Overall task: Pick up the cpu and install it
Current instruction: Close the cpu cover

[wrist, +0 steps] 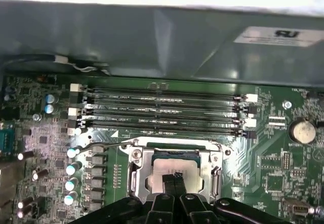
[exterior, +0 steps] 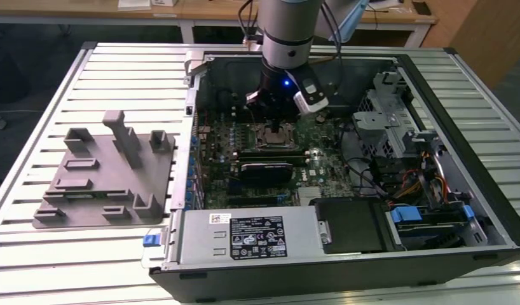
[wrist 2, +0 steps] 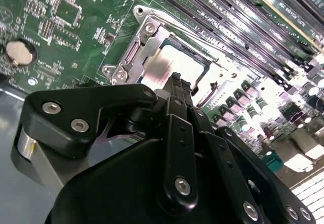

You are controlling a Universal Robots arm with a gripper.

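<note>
Currently, arm: upright over the open computer case (exterior: 328, 279), with its gripper (exterior: 275, 117) inside the case, above the far half of the motherboard (exterior: 323, 143).
Gripper state: in both wrist views the two fingertips (wrist: 170, 179) (wrist 2: 174, 82) are pressed together, with nothing between them.
Gripper position: the tips hang directly over the cpu (wrist: 174, 162) (wrist 2: 177, 62). Whether they touch its top cannot be told.
Cpu location: lies flat in the socket (wrist: 135, 176) (wrist 2: 135, 57) on the motherboard, silvery top facing up, enclosed on all sides by the metal socket frame.
Socket surroundings: a row of long memory slots (wrist: 162, 114) (wrist 2: 228, 27) runs just beside one side of the socket. A coin battery (wrist: 302, 131) (wrist 2: 18, 52) sits on the board, well apart from it.
Tray: the grey tray (exterior: 99, 213) with upright blocks lies on the slatted table (exterior: 39, 270), just beside the case on the exterior view's left.
Power supply: a grey box (exterior: 243, 235) fills the near end of the case, toward the exterior view's left.
</note>
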